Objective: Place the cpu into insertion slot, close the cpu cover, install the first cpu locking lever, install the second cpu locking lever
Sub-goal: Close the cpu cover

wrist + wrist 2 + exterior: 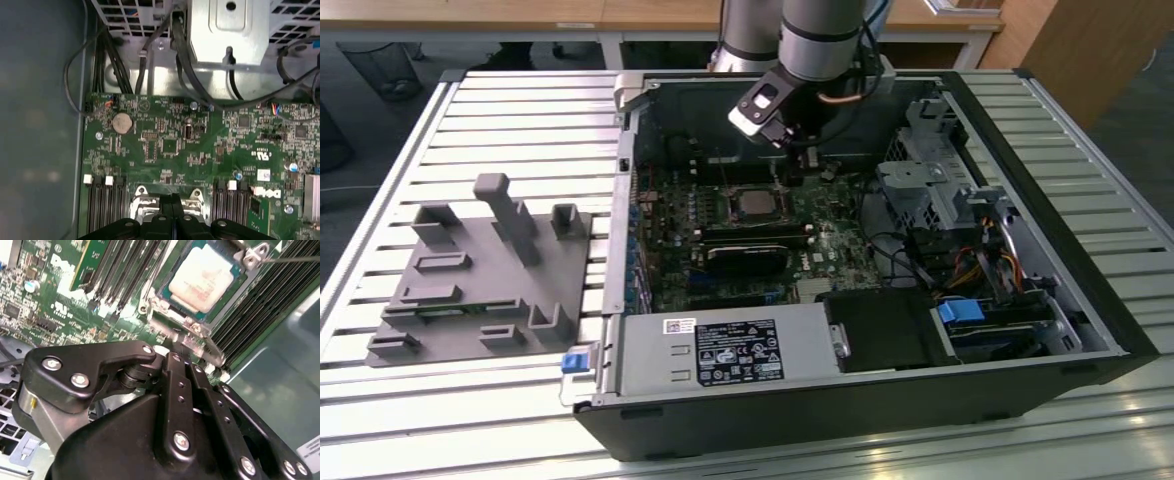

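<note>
The cpu lies flat in the insertion slot, its silvery-beige top facing up. The cpu cover stands open at the socket's edge as a thin silvery plate, with a screw tab at one corner of the socket. A thin wire locking lever runs off past that tab. My gripper hangs just behind the socket, inside the open case. In both wrist views its black fingers are shut together, tips down at the silvery hinge edge of the cover. I cannot tell whether they pinch anything.
The computer case lies open on a slatted table. A grey fixture stands at the exterior view's left. A power supply, a drive cage and cables crowd the board. Black memory slots flank the socket.
</note>
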Motion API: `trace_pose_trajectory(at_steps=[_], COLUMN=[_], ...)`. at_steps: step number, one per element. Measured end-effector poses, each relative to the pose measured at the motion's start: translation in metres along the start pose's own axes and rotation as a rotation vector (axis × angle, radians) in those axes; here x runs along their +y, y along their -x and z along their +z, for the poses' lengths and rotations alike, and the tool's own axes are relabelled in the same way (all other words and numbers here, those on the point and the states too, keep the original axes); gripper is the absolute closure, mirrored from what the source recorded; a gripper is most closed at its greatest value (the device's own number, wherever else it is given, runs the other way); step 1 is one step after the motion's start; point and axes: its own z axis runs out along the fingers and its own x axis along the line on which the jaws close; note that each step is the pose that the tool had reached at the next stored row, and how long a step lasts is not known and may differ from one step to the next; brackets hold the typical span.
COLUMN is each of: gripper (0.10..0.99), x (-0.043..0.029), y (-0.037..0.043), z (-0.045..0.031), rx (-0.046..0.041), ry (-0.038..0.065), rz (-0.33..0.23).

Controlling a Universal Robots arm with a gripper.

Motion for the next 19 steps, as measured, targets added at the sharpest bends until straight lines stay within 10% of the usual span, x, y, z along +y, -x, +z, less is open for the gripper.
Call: trace_pose_trajectory(at_steps=[19], gripper=[0.98], x=[-0.03], y=[-0.0008], z=[0.007], rx=[0.0001], ry=[0.0], rz=[0.0])
